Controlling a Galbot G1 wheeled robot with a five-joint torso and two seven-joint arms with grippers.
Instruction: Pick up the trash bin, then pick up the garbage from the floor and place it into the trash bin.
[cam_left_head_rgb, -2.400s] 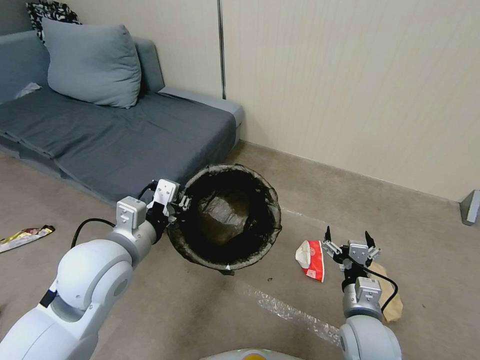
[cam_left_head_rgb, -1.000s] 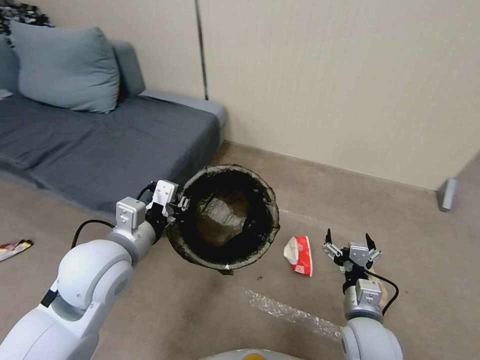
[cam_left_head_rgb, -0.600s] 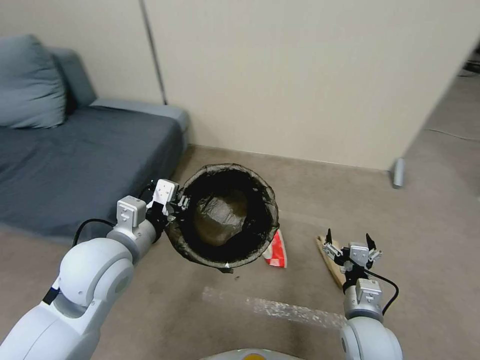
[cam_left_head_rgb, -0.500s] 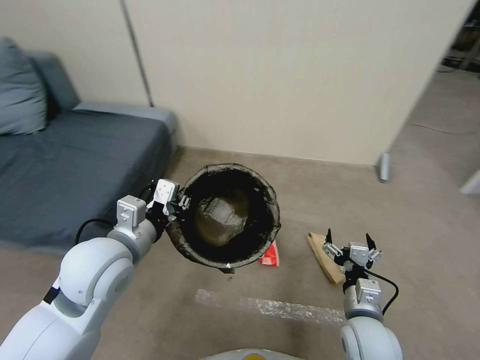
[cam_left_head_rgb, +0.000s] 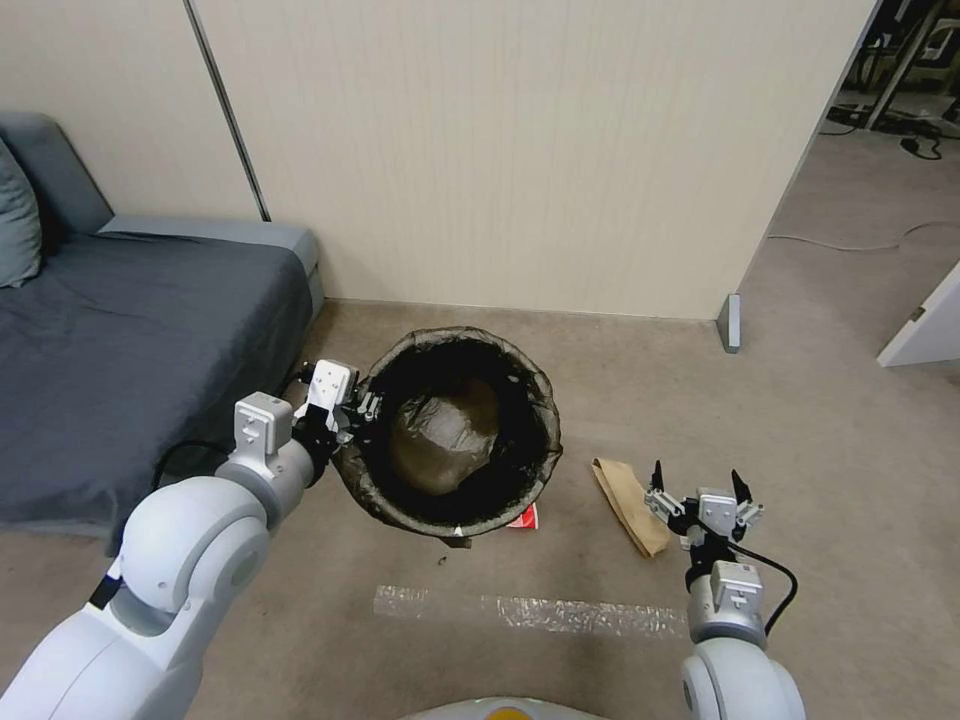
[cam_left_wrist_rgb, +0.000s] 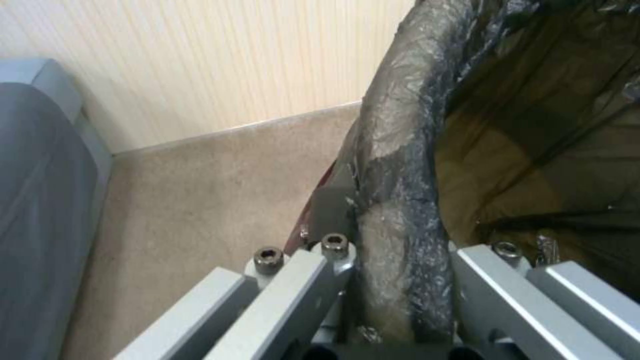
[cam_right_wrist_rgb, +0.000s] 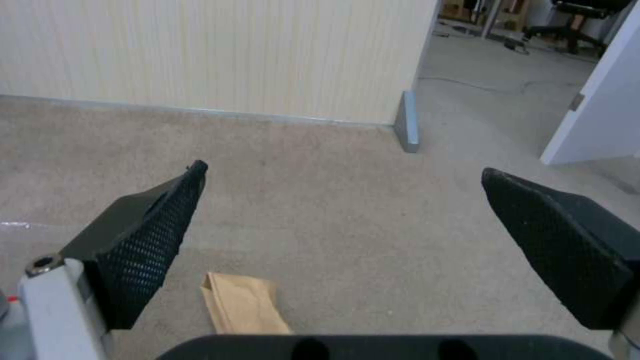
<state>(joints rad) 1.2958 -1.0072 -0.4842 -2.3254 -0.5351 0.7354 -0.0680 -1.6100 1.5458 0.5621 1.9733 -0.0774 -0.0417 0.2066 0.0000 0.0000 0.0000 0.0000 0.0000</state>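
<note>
- The left pincer (cam_left_head_rgb: 362, 408) is clamped on the near-left rim of the trash bin (cam_left_head_rgb: 452, 430), holding it up off the floor (cam_left_head_rgb: 620, 400) with its mouth tipped toward the head camera; in the left wrist view the metal fingers (cam_left_wrist_rgb: 300, 280) sit on either side of the liner-wrapped rim (cam_left_wrist_rgb: 400, 210), pressed against it
- The bin's dark bag liner (cam_left_head_rgb: 440, 440) covers the rim and the inside; a crumpled fold of it lies at the bottom
- A red-and-white wrapper (cam_left_head_rgb: 523, 518) lies on the carpet just beyond the bin's lower right edge, mostly hidden by the bin
- A tan paper bag (cam_left_head_rgb: 628, 503) lies flat on the floor between the bin and the right pincer (cam_left_head_rgb: 696, 482), well apart from the bin and just left of the pincer's left fingertip; in the right wrist view the bag (cam_right_wrist_rgb: 243, 307) sits low, beside the left finger
- The right pincer is spread wide and holds nothing; its black textured fingertips (cam_right_wrist_rgb: 153, 235) point forward over bare carpet, above the floor
- A strip of clear tape (cam_left_head_rgb: 530, 610) runs across the carpet close to the robot's base, between the two arms
- A grey sofa (cam_left_head_rgb: 130, 330) stands to the left of the bin against a pale panelled wall (cam_left_head_rgb: 500, 150); the wall ends at a grey post foot (cam_left_head_rgb: 730, 322), with an open passage beyond it on the right
</note>
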